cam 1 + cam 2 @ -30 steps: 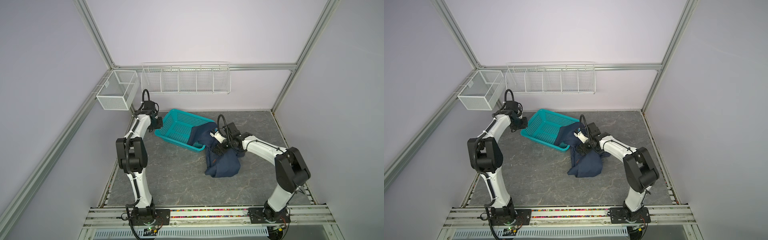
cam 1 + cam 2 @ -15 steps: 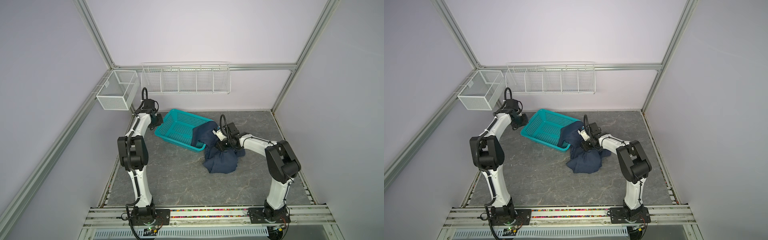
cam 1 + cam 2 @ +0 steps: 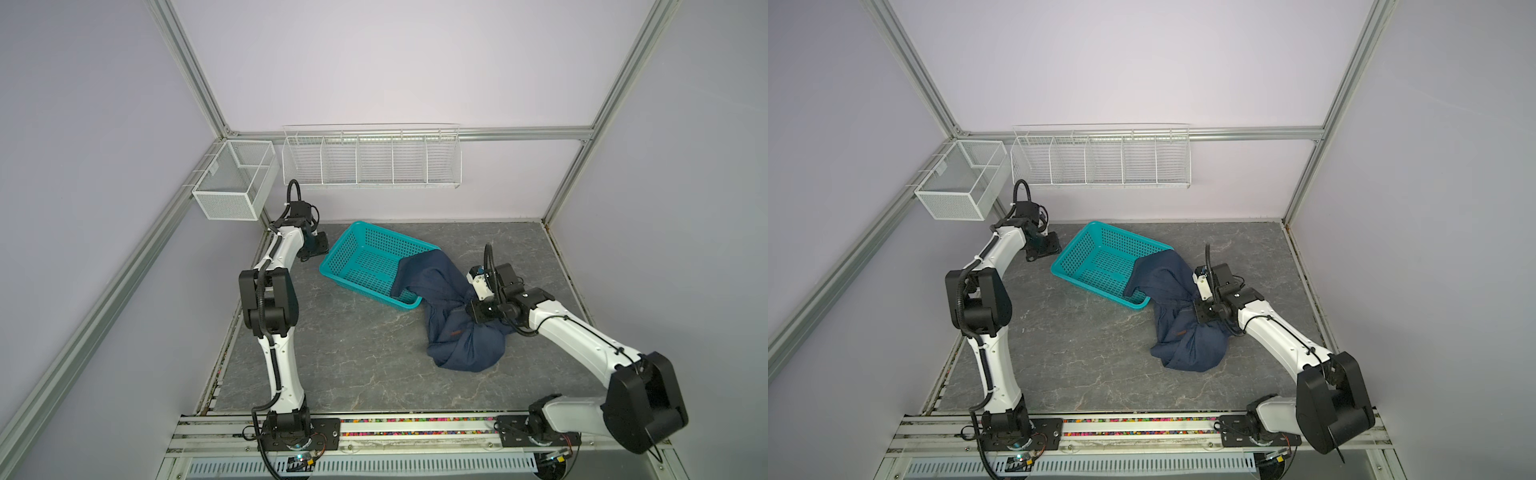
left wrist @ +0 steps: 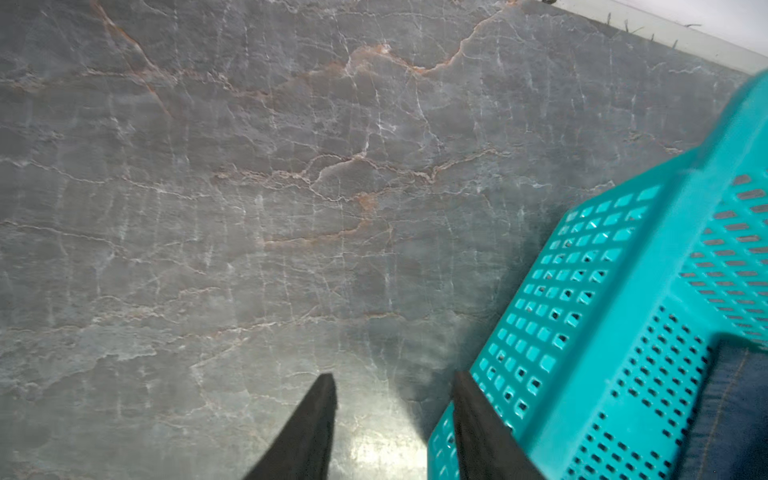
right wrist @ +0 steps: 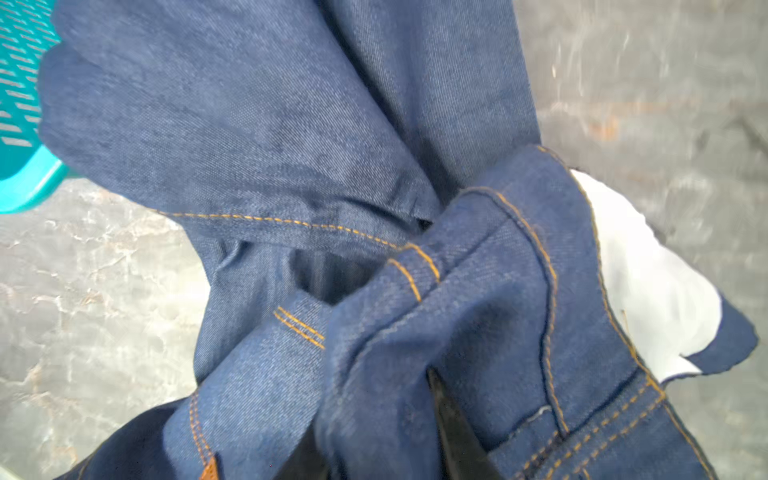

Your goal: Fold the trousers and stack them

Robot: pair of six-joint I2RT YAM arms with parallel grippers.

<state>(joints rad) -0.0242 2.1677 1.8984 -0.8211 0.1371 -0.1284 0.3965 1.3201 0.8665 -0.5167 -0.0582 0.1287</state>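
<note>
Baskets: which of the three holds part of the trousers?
The teal basket on the table: the trousers drape over its corner. The mesh box and wire rack hang on the walls, without cloth.

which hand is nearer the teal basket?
Left. The left hand is right beside the basket, at its end wall; the right hand is past the opposite corner, gripping the trousers.

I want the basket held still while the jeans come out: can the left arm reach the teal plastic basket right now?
Probably yes. The left gripper sits right beside the teal perforated plastic basket, jaws apart, nothing between; the dark navy denim trousers drape over only its opposite end.
</note>
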